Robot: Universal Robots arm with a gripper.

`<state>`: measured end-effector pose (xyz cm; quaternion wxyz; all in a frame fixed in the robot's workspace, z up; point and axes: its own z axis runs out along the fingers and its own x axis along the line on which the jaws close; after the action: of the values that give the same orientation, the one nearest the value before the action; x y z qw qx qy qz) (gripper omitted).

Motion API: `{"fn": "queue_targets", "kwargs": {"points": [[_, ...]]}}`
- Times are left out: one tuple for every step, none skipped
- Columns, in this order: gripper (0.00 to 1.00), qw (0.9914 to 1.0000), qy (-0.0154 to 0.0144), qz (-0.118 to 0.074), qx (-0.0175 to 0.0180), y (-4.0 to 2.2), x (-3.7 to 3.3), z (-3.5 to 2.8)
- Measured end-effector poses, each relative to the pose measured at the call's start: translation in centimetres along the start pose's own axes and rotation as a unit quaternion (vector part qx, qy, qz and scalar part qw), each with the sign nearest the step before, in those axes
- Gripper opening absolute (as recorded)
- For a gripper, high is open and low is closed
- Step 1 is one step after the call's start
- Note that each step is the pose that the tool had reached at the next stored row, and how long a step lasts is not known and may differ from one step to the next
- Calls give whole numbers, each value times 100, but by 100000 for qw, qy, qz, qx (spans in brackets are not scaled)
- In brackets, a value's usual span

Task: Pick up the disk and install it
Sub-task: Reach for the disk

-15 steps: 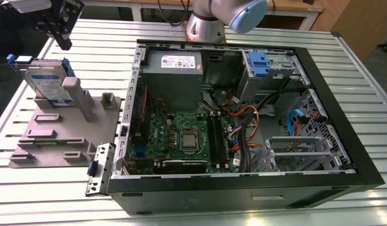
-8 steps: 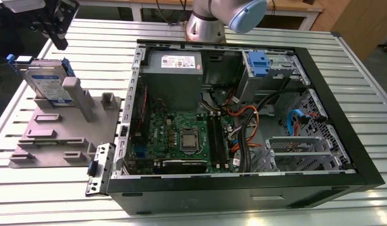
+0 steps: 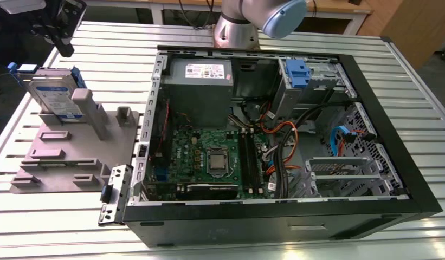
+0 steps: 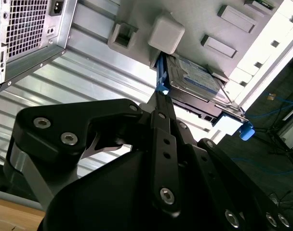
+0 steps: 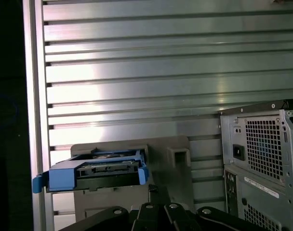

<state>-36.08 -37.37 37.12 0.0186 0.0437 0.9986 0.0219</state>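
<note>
An open computer case (image 3: 419,181) lies on its side on a slatted metal surface (image 3: 56,238), its side panel off, so its inside faces upward and can probably be reached from above. At the exterior view's left of the case sits a grey holder plate (image 3: 59,162) with raised posts. The disk (image 3: 55,95), a silver hard drive with a white-and-blue label and blue side rails, stands on its short end in this holder, leaning against a tall post (image 3: 88,111). Standing this way seems meant to leave its upper edge and both broad faces free for a grasp from overhead. The arm's black fingers (image 3: 64,47) hang above the disk and a little beyond it, well clear and not touching. They look pressed together with nothing between them. In the second wrist view the fingers (image 4: 162,113) point toward one end of the disk (image 4: 194,77), near a blue rail, with open space between. In the first wrist view the disk (image 5: 96,172) sits just beside the fingers' tip (image 5: 157,192), and the case's rear panel (image 5: 259,154) is nearby.
</note>
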Motion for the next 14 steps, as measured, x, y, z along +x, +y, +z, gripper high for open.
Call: {"fn": "queue_targets", "kwargs": {"points": [[11, 100000, -1, 17, 1, 2, 12, 1], [11, 100000, -1, 28, 4, 4, 25, 4], [11, 100000, -3, 38, 0, 6, 39, 7], [11, 100000, -2, 47, 3, 8, 55, 10], [11, 100000, -3, 59, 2, 11, 73, 14], [11, 100000, -7, 67, 0, 13, 92, 18], [11, 100000, -10, 75, -1, 15, 115, 23], [11, 100000, -8, 83, -1, 18, 141, 27], [11, 100000, -7, 91, 2, 20, 170, 30], [11, 100000, -7, 96, 2, 22, 200, 34], [11, 100000, 0, 105, 6, 24, 232, 38], [11, 100000, -3, 111, 7, 25, 265, 42], [11, 100000, -8, 115, 4, 26, 300, 48], [11, 100000, -10, 118, 3, 26, 330, 54]]}}
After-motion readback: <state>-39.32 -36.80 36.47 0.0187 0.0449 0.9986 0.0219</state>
